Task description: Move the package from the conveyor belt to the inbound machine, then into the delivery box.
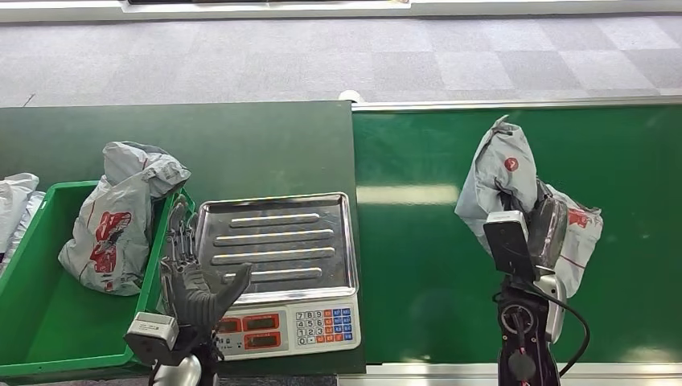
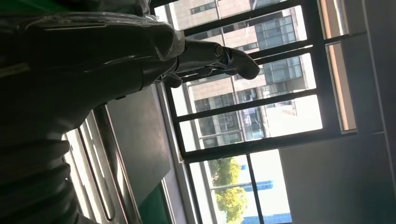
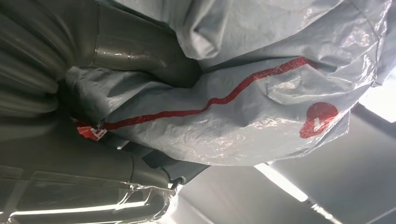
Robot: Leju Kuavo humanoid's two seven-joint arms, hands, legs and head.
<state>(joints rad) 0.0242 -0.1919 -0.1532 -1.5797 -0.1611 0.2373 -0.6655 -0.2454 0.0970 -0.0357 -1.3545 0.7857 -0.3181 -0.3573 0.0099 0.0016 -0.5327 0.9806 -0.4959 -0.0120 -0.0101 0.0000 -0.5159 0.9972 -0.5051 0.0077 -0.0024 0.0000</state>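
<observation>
We see the right hand (image 1: 547,221) gripping a crinkled grey package (image 1: 503,173) over the belt (image 1: 418,241), right of the steel scale (image 1: 277,241). Left hand (image 1: 201,289) hangs open at the bin's (image 1: 48,322) edge.

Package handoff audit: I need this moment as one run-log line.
right hand: grips grey package above conveyor belt | left hand: open at scale tray | green bin: holds bagged parcel

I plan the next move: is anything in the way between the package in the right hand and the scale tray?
Nothing visible blocks it. The right hand grips the package over the conveyor belt. The scale tray is bare; the left hand hovers open at its near-left corner.
</observation>
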